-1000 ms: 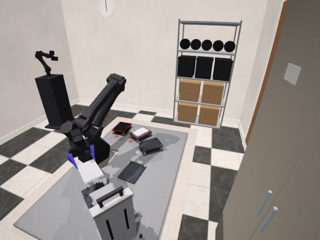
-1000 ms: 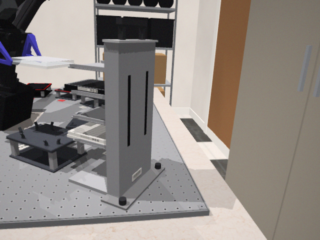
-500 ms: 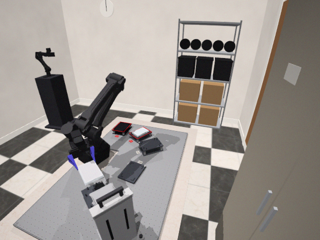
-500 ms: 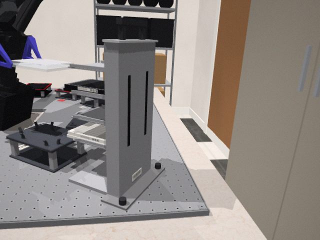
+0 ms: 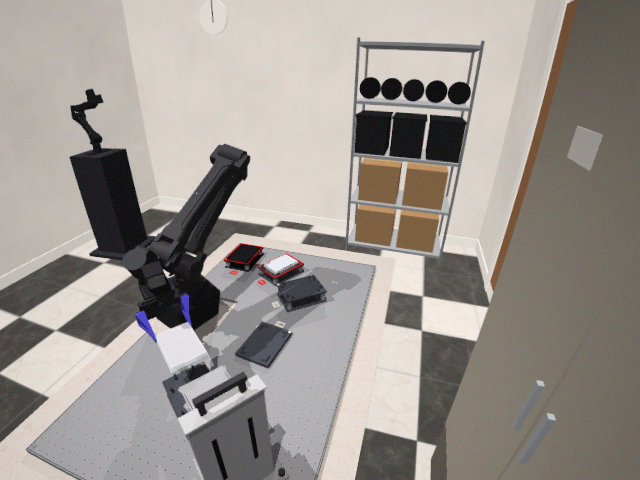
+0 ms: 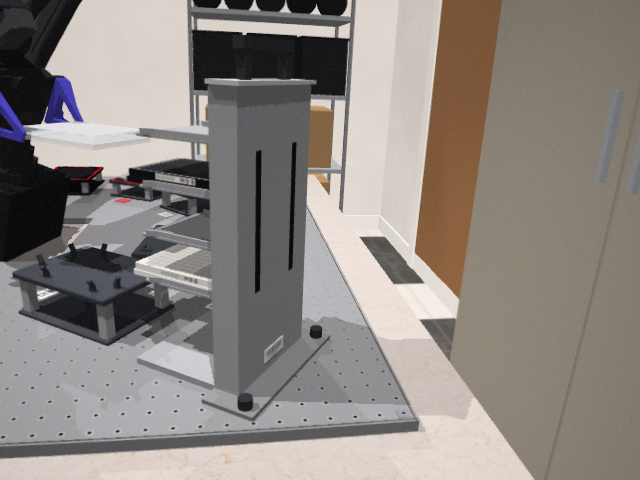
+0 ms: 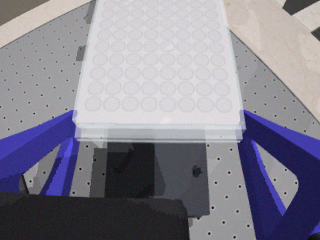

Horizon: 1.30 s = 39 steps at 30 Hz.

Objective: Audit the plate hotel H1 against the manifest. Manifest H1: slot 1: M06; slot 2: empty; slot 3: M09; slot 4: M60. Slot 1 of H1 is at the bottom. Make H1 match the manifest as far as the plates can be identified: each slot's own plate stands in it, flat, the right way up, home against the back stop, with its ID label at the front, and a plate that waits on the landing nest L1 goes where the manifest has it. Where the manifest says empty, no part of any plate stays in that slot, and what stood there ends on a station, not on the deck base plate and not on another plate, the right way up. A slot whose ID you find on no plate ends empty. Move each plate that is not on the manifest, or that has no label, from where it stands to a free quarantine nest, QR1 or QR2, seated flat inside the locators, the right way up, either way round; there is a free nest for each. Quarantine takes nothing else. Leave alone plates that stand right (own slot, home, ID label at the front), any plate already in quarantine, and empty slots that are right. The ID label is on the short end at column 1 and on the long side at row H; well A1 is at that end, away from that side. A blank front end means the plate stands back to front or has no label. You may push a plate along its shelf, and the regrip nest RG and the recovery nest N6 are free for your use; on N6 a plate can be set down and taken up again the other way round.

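My gripper [image 5: 165, 317] is shut on a white well plate [image 5: 181, 347] and grips its near end between the blue fingers. The plate [image 7: 159, 54] is held level, right way up, and points at the plate hotel H1 [image 5: 227, 418]. In the exterior view the plate [image 6: 82, 134] hangs at the height of the top shelf [image 6: 173, 129], its far end just at the shelf's front edge. Below it a dark plate [image 6: 170, 174] with a pale label strip stands on a shelf. A white plate [image 6: 178, 266] with a label sits in the bottom slot. The shelf between them [image 6: 180, 229] looks bare.
Two red-rimmed nests stand at the back: one empty [image 5: 242, 254], one holding a white plate [image 5: 280, 265]. A dark raised nest [image 5: 302, 291] and a flat dark nest [image 5: 263, 343] lie mid-deck. A pegged nest on legs [image 6: 77, 279] stands beside the hotel.
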### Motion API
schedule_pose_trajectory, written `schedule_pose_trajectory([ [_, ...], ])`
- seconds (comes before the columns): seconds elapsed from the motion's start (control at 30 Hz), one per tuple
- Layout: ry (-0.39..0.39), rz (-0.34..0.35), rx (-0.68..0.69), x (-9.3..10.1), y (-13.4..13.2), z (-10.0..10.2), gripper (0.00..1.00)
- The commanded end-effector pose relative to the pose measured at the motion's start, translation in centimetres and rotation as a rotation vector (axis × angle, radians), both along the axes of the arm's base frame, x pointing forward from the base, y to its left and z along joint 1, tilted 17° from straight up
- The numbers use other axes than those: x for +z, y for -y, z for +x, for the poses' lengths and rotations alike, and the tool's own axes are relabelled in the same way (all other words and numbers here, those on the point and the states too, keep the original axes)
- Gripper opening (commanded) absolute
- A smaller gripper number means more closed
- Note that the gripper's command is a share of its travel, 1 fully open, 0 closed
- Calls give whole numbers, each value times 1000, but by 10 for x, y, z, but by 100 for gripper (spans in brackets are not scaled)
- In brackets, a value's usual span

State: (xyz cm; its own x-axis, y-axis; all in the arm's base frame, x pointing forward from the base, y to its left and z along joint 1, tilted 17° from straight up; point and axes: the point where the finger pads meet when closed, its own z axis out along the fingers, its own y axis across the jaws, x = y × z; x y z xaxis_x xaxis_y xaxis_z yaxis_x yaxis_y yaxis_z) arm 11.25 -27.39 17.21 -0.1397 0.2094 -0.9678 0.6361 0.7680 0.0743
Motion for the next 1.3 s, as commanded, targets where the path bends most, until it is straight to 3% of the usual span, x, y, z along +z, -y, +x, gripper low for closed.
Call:
schedule_pose_trajectory([
  [0.0, 5, -8, 5, 1, 1, 3, 86],
  [1.27, 5, -8, 4, -16, 3, 7, 86],
])
